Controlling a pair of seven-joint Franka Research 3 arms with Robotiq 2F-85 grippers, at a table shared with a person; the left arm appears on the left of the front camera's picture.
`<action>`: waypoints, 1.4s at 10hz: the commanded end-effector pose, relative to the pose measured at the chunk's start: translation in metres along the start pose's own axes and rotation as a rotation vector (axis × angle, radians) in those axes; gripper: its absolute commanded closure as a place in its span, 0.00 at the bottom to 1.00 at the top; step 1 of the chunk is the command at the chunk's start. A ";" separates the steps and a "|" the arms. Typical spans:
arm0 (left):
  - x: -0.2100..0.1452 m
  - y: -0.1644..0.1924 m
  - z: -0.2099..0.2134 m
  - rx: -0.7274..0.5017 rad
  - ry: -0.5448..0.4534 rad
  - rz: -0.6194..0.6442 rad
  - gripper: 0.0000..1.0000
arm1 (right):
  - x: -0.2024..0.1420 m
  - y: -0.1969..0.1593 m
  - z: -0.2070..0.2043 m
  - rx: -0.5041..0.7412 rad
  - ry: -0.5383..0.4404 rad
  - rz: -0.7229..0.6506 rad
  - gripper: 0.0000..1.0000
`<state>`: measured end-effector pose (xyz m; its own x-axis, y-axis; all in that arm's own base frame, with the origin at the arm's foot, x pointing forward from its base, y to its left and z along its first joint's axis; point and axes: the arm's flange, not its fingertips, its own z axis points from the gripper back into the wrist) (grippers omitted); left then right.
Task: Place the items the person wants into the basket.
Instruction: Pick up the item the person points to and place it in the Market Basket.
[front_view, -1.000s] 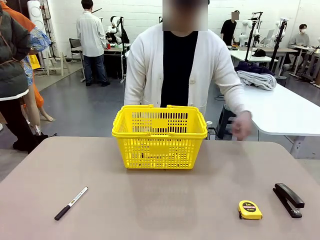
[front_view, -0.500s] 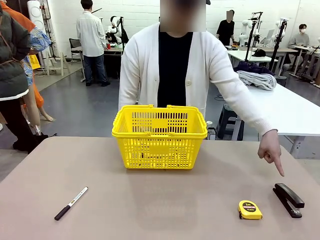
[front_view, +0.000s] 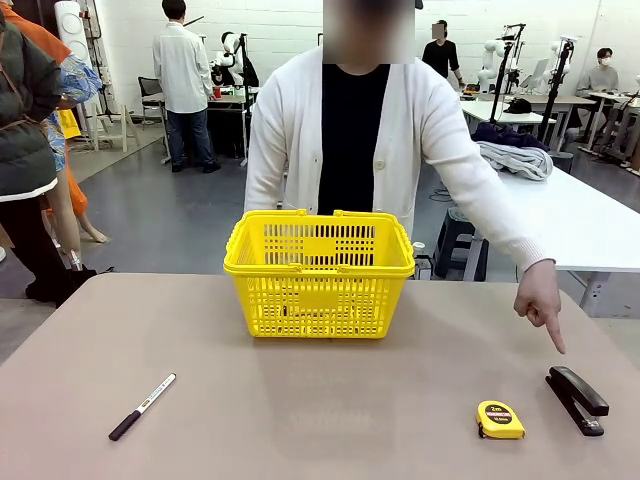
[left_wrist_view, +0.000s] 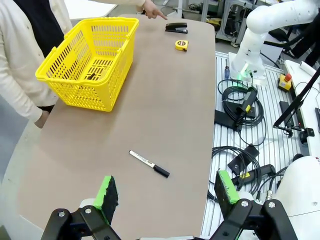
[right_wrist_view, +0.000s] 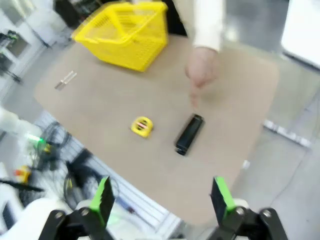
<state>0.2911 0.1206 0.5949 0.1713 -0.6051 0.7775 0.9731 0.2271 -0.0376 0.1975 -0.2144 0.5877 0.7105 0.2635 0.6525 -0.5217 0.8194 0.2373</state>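
1. Table (front_view: 300, 400) first: a broad beige top, with the person (front_view: 350, 130) in the white cardigan standing at its far side.
2. Yellow basket (front_view: 320, 300) sits at the far middle, upright, handles folded down, just in front of the person.
3. Both arms are held off high, clear of the tabletop. The left gripper (left_wrist_view: 166, 190) and the right gripper (right_wrist_view: 161, 199) each stand wide open with nothing between the jaws.
4. The person's hand (front_view: 538, 300) reaches out to the far right, forefinger aimed down at the black stapler (front_view: 577, 398), close above it but apart.
5. That stapler lies flat at the near right corner, well apart from the basket. I'd judge it the wanted item and the right gripper the natural one for it, since the stapler lies ahead of that arm's jaws.
6. To do it well: wait for the hand to clear, turn the wrist so the jaws cross the stapler's narrow width near mid-length, and come straight down. Then release low inside the basket.
7. Yellow tape measure (front_view: 499, 419), just left of the stapler, is not pointed at, so keep the jaws off it.
8. Marker (front_view: 142, 406) lies alone at the near left.
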 end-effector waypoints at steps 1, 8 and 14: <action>0.000 0.001 0.002 -0.002 -0.016 -0.021 0.00 | 0.033 0.041 -0.042 -0.123 0.282 -0.037 0.00; 0.000 0.001 0.002 -0.002 -0.016 -0.021 0.00 | 0.051 0.093 -0.182 -0.198 0.575 -0.155 0.00; 0.000 0.001 0.002 -0.002 -0.016 -0.021 0.00 | 0.028 0.065 -0.245 -0.327 0.449 -0.166 0.00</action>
<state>0.2914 0.1209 0.5950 0.1714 -0.6069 0.7760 0.9730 0.2280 -0.0366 0.3210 -0.0340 0.5030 0.9344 0.2785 0.2223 -0.2937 0.9551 0.0379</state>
